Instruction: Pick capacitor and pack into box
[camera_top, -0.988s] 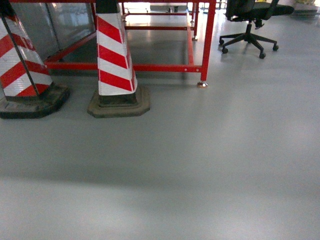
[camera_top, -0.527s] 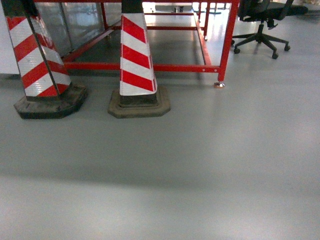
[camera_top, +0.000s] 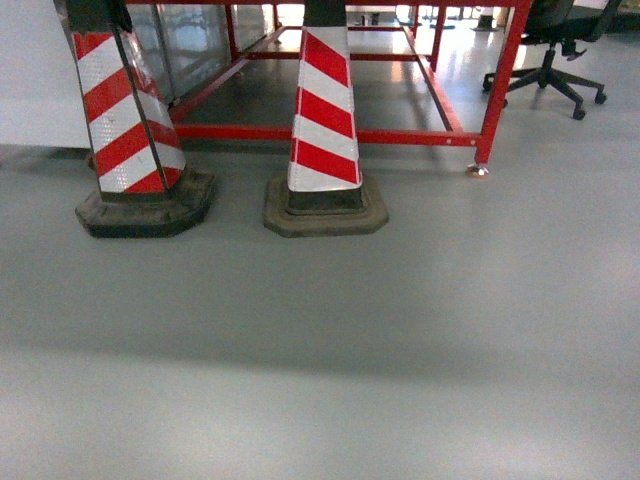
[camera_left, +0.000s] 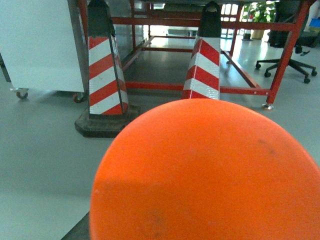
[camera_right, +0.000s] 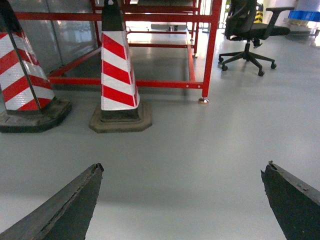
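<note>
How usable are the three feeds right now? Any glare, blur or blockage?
Head: sharp, with a soft shadow band across the floor. Left wrist: an orange disc blocks the lower frame. Right wrist: clear, with the dark fingertips at the bottom corners and the jaws apart.

Cones (camera_top: 325, 120) further right in head view

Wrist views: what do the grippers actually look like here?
Right gripper: two dark grey, wedge-shaped jaws with rough, chipped edges, entering from the bottom corners of the right wrist view. The left wrist view is mostly filled by a smooth orange dome with faint scuffs; only a bit of a dark jaw shows there, at the bottom left. No cables or markings visible. The head view shows no arms.
</note>
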